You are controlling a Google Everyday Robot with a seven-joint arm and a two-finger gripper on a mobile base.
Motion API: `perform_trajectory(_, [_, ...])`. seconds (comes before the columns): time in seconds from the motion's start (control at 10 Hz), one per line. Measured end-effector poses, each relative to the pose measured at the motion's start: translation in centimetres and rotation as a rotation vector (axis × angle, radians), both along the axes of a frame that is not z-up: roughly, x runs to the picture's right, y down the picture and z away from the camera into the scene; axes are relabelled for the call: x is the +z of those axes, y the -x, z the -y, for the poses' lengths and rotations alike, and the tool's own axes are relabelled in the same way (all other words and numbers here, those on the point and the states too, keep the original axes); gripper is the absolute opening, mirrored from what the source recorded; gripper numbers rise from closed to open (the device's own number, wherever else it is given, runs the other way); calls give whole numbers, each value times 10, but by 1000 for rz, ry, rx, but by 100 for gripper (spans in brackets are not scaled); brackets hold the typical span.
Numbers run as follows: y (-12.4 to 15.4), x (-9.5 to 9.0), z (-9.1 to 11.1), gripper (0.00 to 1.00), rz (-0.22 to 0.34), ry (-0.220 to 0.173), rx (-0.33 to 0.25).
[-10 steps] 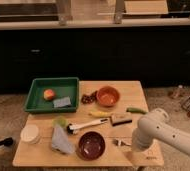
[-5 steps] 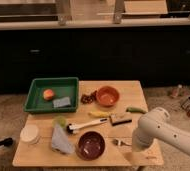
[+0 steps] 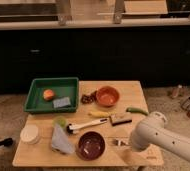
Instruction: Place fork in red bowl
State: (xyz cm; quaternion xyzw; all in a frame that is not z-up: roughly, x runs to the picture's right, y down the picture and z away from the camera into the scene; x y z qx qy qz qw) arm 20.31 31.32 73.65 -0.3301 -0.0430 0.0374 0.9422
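The fork [image 3: 117, 142] is a small silver piece lying on the wooden table [image 3: 133, 92], just right of a dark red bowl [image 3: 91, 145] near the front edge. An orange-red bowl [image 3: 107, 96] stands at the back middle. My white arm [image 3: 155, 135] reaches in from the right. My gripper [image 3: 125, 144] is low over the table at the fork's right end, mostly hidden under the arm.
A green tray [image 3: 38, 90] at back left holds an orange fruit [image 3: 49, 94] and a grey sponge [image 3: 61, 102]. Also on the table are a white-handled tool [image 3: 88, 125], a banana [image 3: 99, 113], a brush [image 3: 121, 118], a green pepper [image 3: 137, 111], a white cup [image 3: 29, 134] and a folded cloth [image 3: 62, 141].
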Motion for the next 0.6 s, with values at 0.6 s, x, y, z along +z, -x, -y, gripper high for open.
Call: perform_trajectory(0.6, [4,13,2,80,-40,-5,22])
